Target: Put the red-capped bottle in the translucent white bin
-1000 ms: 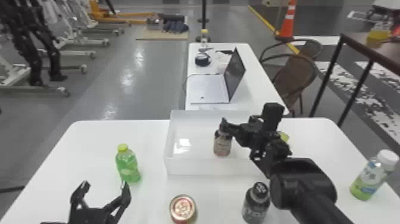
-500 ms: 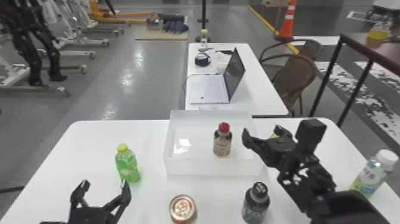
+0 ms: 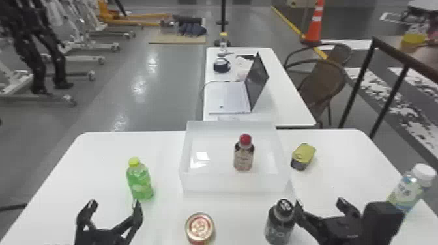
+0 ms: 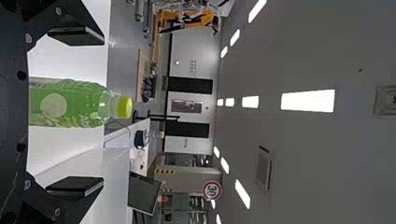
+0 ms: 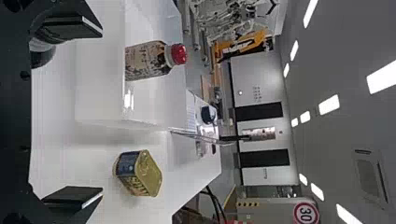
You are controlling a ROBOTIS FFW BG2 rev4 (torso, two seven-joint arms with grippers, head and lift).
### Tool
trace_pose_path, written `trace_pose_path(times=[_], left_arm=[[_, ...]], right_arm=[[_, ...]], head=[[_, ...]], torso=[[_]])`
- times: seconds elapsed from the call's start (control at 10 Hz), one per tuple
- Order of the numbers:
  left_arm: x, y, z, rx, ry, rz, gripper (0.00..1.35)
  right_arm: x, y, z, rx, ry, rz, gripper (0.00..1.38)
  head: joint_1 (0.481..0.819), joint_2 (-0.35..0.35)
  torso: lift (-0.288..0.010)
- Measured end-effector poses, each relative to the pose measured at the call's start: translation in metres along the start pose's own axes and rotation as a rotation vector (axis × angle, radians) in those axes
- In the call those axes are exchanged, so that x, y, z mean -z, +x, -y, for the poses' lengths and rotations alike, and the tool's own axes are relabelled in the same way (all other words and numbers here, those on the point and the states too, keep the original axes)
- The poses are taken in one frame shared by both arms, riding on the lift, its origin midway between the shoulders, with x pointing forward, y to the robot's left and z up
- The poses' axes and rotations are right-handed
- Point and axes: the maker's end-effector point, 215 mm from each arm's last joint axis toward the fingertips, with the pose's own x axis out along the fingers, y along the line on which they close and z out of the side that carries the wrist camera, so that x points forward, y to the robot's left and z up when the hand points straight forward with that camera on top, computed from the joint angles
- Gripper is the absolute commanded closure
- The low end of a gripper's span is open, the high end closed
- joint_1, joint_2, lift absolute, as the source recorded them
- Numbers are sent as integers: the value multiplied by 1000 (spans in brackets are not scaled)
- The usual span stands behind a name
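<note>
Red-capped bottle (image 3: 243,159): stood upright inside the translucent white bin (image 3: 234,183). Right gripper (image 3: 320,203): fingers spread, held to the bin's near right. Left gripper (image 3: 114,203): fingers spread, held to its near left. Green bottle (image 3: 140,184): placed left of it. Yellow-topped can (image 3: 303,154): set just right.

Bright | ceiling lights (image 4: 307,101) glowing | glare: grey floor (image 3: 163,94), translucent white bin (image 3: 228,183)

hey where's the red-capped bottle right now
In the head view, the bottle stands upright in the bin, right of its middle, with the yellow-topped can outside the bin to its right.
</note>
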Motion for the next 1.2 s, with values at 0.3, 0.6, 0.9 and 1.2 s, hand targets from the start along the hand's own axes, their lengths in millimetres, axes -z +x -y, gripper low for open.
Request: trace_pose_path(times=[0.3,0.6,0.9,1.2], left_arm=[[4,-2,3,7,6,-17,228],[8,-4,3,9,11,-31,228],[9,-6,0,4,13,-35,228],[10,-7,0,4,12,-39,228]], right_arm=[[13,-27,-9,-32,-28,-15,108],[0,-32,-20,-117,-45,70,108],[0,-34,-18,-112,-38,89,108],[-2,-34,-19,-111,-36,100,110]], head=[[549,0],[549,0],[549,0],[549,0]], torso=[[-100],[-100],[-100],[-100]])
